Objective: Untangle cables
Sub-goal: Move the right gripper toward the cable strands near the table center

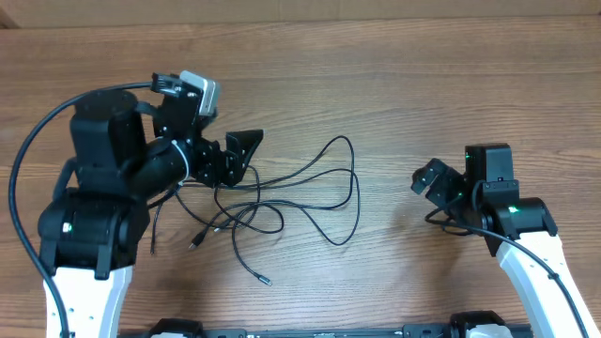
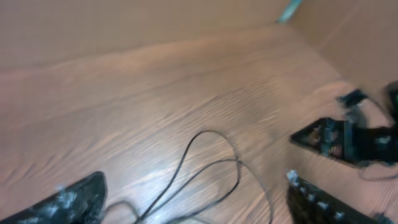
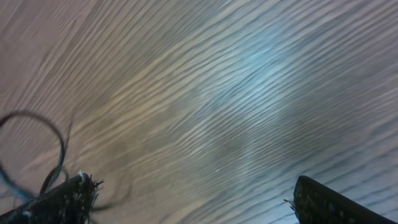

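Note:
Several thin black cables [image 1: 300, 188] lie tangled in loops on the wooden table, with small plug ends at the front left [image 1: 266, 280]. My left gripper [image 1: 242, 155] is open and empty, high over the left side of the tangle. In the left wrist view its fingers [image 2: 193, 208] are spread wide with cable loops [image 2: 208, 163] on the table between them. My right gripper [image 1: 429, 178] is open and empty, to the right of the cables and apart from them. In the right wrist view its fingers [image 3: 196, 205] frame bare wood, with a cable loop [image 3: 57, 138] at the left edge.
The wooden table [image 1: 394, 84] fills the view. The right gripper also shows in the left wrist view [image 2: 339, 140] at the right. Thick black arm cables run by the left arm [image 1: 28, 155] and the right arm [image 1: 526, 246].

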`<act>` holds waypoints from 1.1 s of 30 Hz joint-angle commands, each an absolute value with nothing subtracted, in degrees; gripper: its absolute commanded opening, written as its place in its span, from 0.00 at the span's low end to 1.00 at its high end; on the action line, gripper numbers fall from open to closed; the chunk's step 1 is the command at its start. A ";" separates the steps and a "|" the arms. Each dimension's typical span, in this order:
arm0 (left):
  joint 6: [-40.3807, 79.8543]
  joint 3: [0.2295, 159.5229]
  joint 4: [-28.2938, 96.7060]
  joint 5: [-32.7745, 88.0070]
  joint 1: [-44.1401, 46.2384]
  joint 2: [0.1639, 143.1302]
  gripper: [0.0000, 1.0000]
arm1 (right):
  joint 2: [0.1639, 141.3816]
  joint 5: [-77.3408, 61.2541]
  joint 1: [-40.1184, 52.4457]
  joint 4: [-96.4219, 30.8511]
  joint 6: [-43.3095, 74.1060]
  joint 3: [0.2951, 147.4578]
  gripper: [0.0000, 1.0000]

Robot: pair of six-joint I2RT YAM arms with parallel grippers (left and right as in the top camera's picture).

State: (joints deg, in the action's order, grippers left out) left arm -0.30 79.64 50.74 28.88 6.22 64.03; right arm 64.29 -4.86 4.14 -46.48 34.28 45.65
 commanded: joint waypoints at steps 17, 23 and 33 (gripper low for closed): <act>0.47 80.79 59.72 18.98 5.67 82.50 1.00 | 64.38 -29.26 4.16 -46.30 14.44 45.71 1.00; 0.47 80.79 59.77 19.09 5.67 85.95 1.00 | 64.38 -33.34 5.52 -42.50 13.41 45.71 1.00; 0.43 80.79 59.31 19.03 5.67 86.89 1.00 | 73.49 -33.17 10.00 -20.93 13.50 45.71 0.95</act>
State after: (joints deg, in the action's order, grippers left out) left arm -0.08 79.68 59.46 19.25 6.22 86.50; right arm 69.78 -32.99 9.23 -22.39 13.65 45.54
